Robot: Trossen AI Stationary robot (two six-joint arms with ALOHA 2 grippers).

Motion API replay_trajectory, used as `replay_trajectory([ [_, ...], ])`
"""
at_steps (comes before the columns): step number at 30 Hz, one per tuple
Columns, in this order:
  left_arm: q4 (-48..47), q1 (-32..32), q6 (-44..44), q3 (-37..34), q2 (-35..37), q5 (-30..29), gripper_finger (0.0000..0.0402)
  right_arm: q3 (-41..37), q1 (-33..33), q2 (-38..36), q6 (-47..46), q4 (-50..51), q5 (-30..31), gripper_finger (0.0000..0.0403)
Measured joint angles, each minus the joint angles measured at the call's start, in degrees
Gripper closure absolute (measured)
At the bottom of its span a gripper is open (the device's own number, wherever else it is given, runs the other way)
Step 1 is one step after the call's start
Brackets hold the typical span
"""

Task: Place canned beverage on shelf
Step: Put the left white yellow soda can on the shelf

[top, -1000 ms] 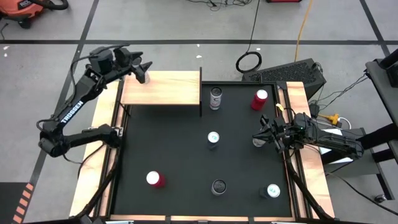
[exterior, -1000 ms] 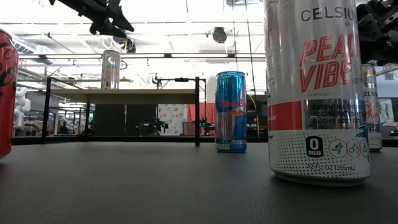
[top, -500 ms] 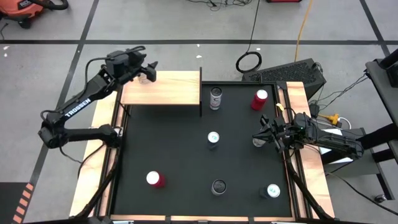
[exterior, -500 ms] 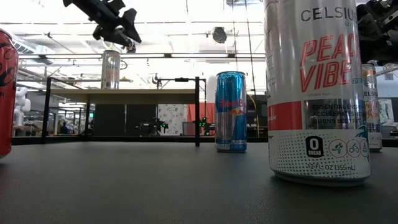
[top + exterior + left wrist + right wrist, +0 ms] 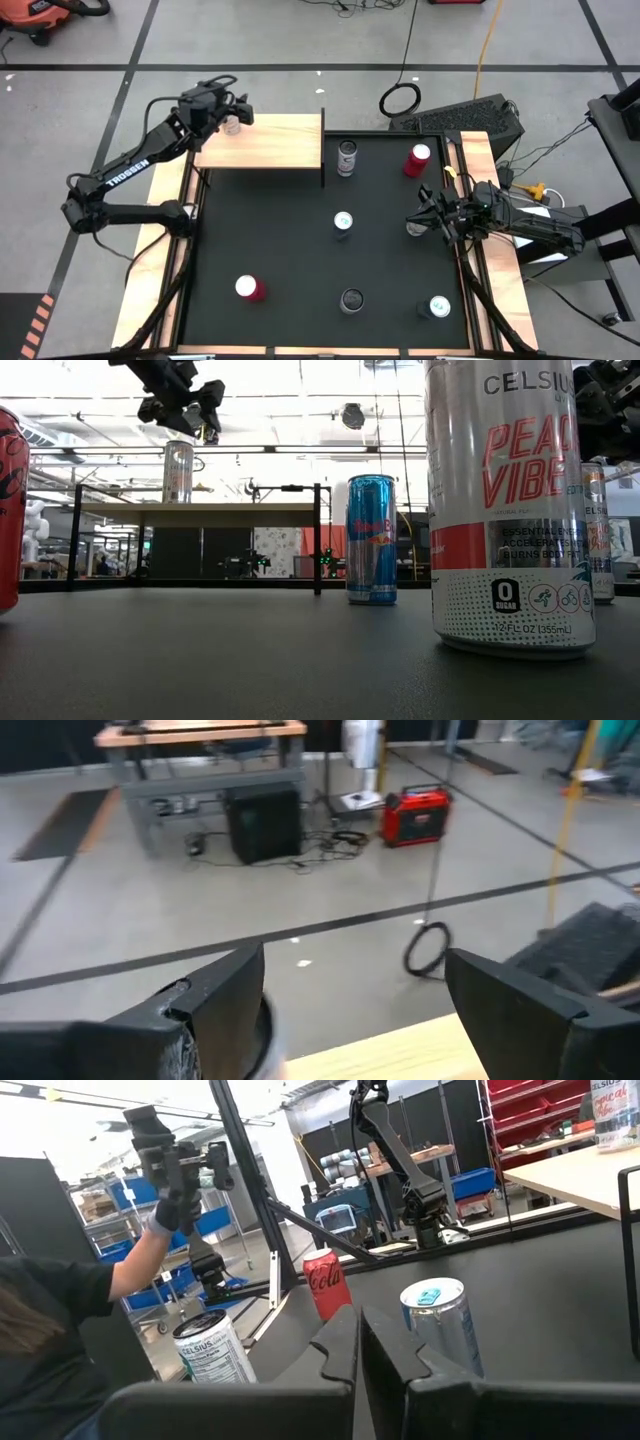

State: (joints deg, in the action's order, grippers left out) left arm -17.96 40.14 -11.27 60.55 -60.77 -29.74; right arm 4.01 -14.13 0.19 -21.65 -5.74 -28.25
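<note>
A black table edged with pale wooden strips is standing on a grey workshop floor, seen from above, with cans scattered across it. Nearest the front edge are sitting a red can, a dark-topped white Celsius can and a dark can with a silver top; in the low view this Celsius can is filling the foreground. Farther in, a blue Red Bull can is standing mid-table. At the table's right edge the right gripper is resting low, its fingers pressed fully together and holding nothing. Beyond these, near the back edge, a silver can and a second red can are standing. At the back left is the pale wooden shelf on black legs. A silver canned beverage is standing upright on its far left corner, long axis vertical, top facing up. The left gripper is hovering above that can with fingers spread apart, gripping nothing. Compared with a second ago, this gripper has been moving rightward and lower, over the can; the can is staying put.
</note>
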Motion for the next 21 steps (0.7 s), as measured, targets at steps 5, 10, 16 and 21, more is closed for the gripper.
replay_trajectory([
  [5, -4.72, -1.43, -0.36, 0.0, 0.02, -7.38, 0.0089, 0.0, 0.0, 0.0, 0.02, 0.0, -0.01, 0.0403],
  [10, -7.27, -2.63, -0.48, 0.0, 0.02, -11.26, 0.0089, 0.0, 0.0, 0.0, 0.46, 0.0, -0.02, 0.0403],
  [16, -7.82, -3.15, -3.25, 0.0, -0.11, -12.51, 0.0089, 0.0, 0.0, -0.02, 0.28, 0.0, -0.02, 0.0403],
  [21, -8.69, -3.17, -3.45, 0.0, -2.34, -15.0, 0.0089, 0.0, 0.0, -0.02, 0.28, 0.0, -0.02, 0.0403],
])
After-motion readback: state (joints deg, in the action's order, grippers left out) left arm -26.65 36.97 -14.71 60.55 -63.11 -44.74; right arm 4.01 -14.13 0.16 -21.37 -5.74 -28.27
